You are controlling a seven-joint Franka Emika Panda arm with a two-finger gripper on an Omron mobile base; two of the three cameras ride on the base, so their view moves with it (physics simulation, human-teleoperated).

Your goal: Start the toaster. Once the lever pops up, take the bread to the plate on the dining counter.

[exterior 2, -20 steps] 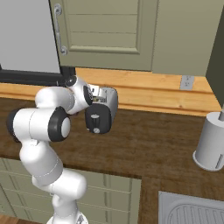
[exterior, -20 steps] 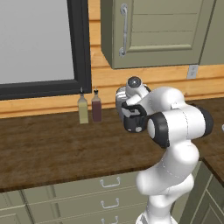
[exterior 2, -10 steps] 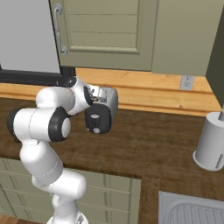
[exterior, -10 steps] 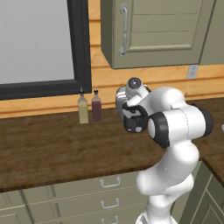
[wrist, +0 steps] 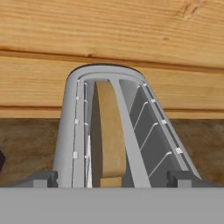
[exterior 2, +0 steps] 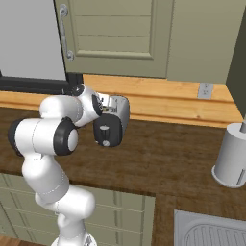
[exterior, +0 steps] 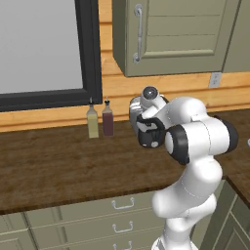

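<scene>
Two small bottles (exterior: pixel 99 120), one pale and one dark red, stand side by side at the back edge of the wooden counter (exterior: pixel 58 171), under the black-framed window (exterior: pixel 46 49) and just left of the arm. To their right the toaster (exterior 2: pixel 114 120) sits on the same counter near its back edge, against the pale wood backsplash (exterior 2: pixel 158 98), its black end panel facing out toward the front edge. In the left base view the toaster (exterior: pixel 146 128) is mostly covered by the robot's wrist.

The claw (wrist: pixel 111 178) hangs directly above the toaster's top, its two dark fingertips (wrist: pixel 39 178) spread wide apart, one to each side of the body, grasping nothing. Seen from the hand, the bread (wrist: pixel 109 135) stands on edge in the left of the two slots, a brown slice reaching up to the slot's rim; the right slot beside it shows bare wire guides.

Farther right, near the counter's right end, a plain grey cylinder (exterior 2: pixel 233 156) stands upright, well apart from the toaster, and a ribbed grey tray (exterior 2: pixel 211 230) lies at the front right corner. Green cabinets (exterior 2: pixel 120 33) hang on the wall above.
</scene>
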